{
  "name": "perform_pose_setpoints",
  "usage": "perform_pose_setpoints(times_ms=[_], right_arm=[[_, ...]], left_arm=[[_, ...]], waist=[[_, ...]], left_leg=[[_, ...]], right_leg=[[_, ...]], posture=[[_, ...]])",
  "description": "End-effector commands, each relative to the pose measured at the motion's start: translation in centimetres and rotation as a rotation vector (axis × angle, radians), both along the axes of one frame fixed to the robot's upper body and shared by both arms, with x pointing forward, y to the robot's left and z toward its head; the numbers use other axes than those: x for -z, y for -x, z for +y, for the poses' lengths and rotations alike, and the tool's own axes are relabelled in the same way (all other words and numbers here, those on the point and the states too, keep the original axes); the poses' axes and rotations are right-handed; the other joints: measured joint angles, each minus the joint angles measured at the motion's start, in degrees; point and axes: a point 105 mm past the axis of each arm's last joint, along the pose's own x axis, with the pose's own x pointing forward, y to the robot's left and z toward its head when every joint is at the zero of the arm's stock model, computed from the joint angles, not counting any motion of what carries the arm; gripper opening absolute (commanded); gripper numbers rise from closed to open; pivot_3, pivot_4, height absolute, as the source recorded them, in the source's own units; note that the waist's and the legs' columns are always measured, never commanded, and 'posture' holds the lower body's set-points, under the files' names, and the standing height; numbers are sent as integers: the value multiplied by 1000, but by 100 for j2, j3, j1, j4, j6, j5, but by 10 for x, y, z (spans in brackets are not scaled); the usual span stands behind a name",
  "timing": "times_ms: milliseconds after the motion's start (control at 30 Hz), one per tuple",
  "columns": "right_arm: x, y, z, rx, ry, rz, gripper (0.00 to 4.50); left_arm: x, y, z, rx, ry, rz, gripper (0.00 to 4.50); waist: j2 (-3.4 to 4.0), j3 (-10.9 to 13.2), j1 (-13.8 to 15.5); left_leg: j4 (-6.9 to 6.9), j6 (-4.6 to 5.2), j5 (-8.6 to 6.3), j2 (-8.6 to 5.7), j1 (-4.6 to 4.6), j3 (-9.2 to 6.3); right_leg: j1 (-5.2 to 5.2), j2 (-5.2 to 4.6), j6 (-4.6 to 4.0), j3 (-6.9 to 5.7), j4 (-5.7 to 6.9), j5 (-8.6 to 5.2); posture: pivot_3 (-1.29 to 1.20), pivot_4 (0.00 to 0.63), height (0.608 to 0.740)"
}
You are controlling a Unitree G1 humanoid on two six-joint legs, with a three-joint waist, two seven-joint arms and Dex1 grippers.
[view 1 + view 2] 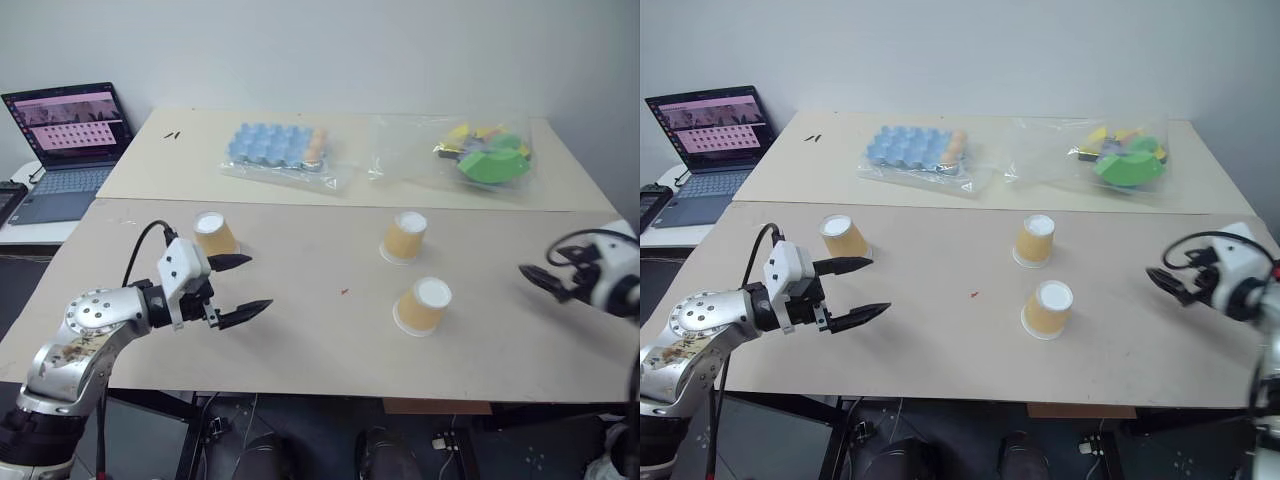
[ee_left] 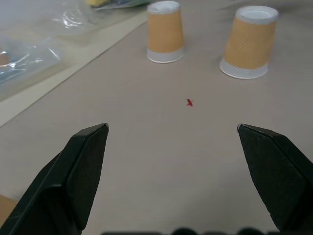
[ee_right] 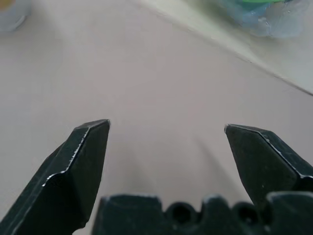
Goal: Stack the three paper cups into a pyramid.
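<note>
Three paper cups stand upside down and apart on the table [image 1: 300,340]. One cup [image 1: 215,233] is at the left, one [image 1: 405,237] in the middle, and one [image 1: 423,305] nearer the front. My left gripper [image 1: 256,284] hovers open and empty just in front of the left cup, pointing right toward the other two, which the left wrist view shows as cup [image 2: 165,32] and cup [image 2: 249,41]. My right gripper [image 1: 535,279] is at the table's right edge, open and empty, well right of the front cup. Its black fingers [image 3: 83,161] stand wide over bare tabletop.
A blue moulded tray [image 1: 280,150] in a clear bag and a bag of coloured toys [image 1: 485,155] lie on the far board. A laptop [image 1: 70,150] sits on a side surface at the far left. A small red mark [image 1: 344,292] is on the table between the cups.
</note>
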Motion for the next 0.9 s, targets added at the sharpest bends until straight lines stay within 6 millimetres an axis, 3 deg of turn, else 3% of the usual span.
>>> perform_pose_setpoints(times_ms=[33,167,367,833,900], right_arm=[[-5,25,61,-356,-134,169,4439],[-4,29,113,-529,-149,198,4439],[-7,20,152,-596,-158,141,4439],[-20,19,180,-654,-200,95,4439],[-20,19,181,-653,-200,98,3936]], left_arm=[[-3,10,-10,66,-24,-37,4500],[-6,14,-14,83,-29,-44,4500],[-8,9,-11,53,-39,-61,4500],[-7,7,-9,26,-53,-59,4500],[-7,8,-9,25,-56,-57,4500]], waist=[[-2,0,-36],[-1,1,-87],[-4,2,35],[-5,2,131],[-5,2,132]], left_leg=[[2,0,0,1,0,-2],[4,0,-1,2,7,-1],[12,5,-4,-2,-3,-6],[16,16,-10,-10,-25,-12],[16,16,-10,-10,-25,-12]], right_leg=[[1,0,0,-1,1,0],[0,-3,-2,16,15,2],[-4,-12,-4,7,16,3],[-7,-14,-3,-19,-3,2],[-7,-14,-3,-19,-4,2]], posture=[[0,150,733],[0,150,733],[0,150,733],[0,150,733],[0,150,733]])
